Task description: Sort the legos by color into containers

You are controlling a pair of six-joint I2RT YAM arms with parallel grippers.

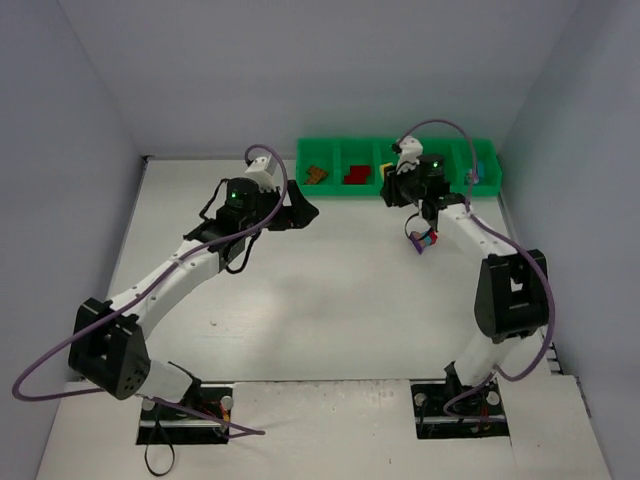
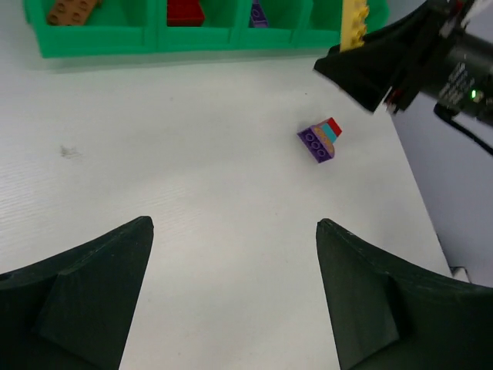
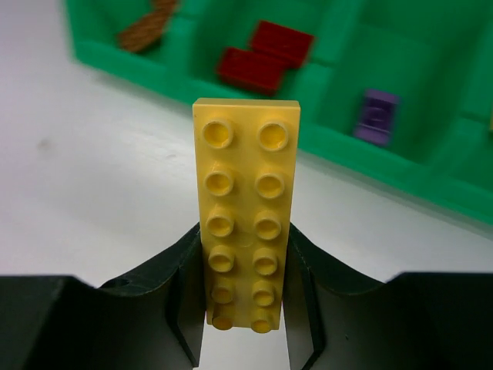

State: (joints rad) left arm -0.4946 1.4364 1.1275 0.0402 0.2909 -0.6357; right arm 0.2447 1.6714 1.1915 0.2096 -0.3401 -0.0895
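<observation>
Right hand [image 3: 245,258] clamps yellow brick [image 3: 245,177] — studs clearest from its wrist.

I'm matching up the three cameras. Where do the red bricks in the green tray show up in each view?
Top external: red bricks, second compartment from the left of the green tray.
Left wrist: red bricks at the top edge, left of centre.
Right wrist: red bricks upper middle, beyond the yellow brick.
Shared landmark: the brown brick, one compartment to their left.
</observation>
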